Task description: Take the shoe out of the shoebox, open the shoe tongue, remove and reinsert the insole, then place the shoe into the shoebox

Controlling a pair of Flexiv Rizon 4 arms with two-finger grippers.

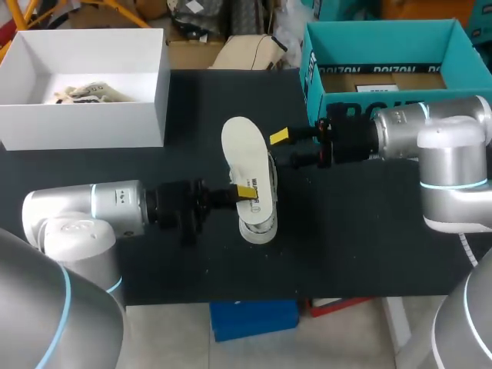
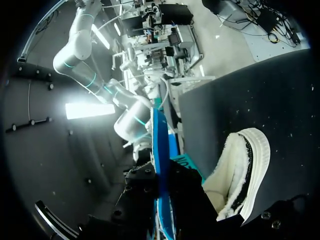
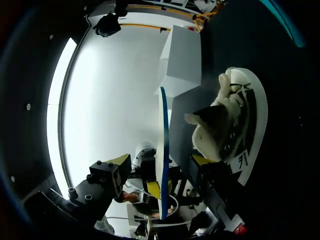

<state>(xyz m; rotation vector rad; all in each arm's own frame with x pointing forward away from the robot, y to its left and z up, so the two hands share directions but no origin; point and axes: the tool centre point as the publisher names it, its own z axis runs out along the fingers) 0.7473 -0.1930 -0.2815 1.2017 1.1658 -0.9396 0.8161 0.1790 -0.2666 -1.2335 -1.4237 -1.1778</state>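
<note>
A white shoe (image 1: 260, 214) with a fleecy lining lies on the black table, heel toward the front edge. Its insole (image 1: 242, 142), white on one face and blue at the edge, is held flat above the shoe. My left gripper (image 1: 244, 192) is shut on the insole's near part; from the left wrist the insole (image 2: 159, 145) runs straight ahead between the fingers, with the shoe (image 2: 240, 175) beside them. My right gripper (image 1: 286, 149) is open at the insole's right side. In the right wrist view the insole (image 3: 164, 120) is between its spread fingertips (image 3: 120, 161), apart from both, with the shoe (image 3: 230, 125) beside it.
A teal shoebox (image 1: 311, 69) stands open at the back right, close behind my right gripper. A white box (image 1: 84, 127) with the other shoe in it sits at the back left, also in the right wrist view (image 3: 182, 60).
</note>
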